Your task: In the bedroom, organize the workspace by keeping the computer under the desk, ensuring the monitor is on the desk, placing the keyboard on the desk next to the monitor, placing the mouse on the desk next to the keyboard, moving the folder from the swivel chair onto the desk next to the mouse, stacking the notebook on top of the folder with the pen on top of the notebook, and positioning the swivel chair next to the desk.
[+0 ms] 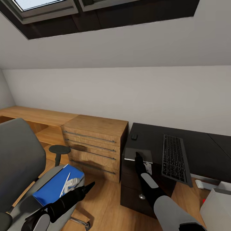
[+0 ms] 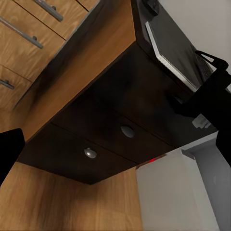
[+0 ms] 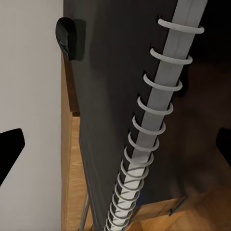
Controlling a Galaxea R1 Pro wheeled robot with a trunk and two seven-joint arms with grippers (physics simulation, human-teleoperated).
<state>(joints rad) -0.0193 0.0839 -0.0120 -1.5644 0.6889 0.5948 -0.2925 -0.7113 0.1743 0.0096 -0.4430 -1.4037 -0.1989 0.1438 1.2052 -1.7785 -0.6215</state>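
Head view: the notebook [image 1: 138, 154] is seen on the desk's [image 1: 150, 141] near left corner, under the right gripper [image 1: 138, 158], whose fingers look spread. The folder [image 1: 53, 187] should be moved first. The left gripper's [image 1: 90, 185] state cannot be told.

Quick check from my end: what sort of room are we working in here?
Most likely an attic bedroom used as a home office: a skylight in the sloped ceiling, a black desk with a keyboard, and a grey swivel chair.
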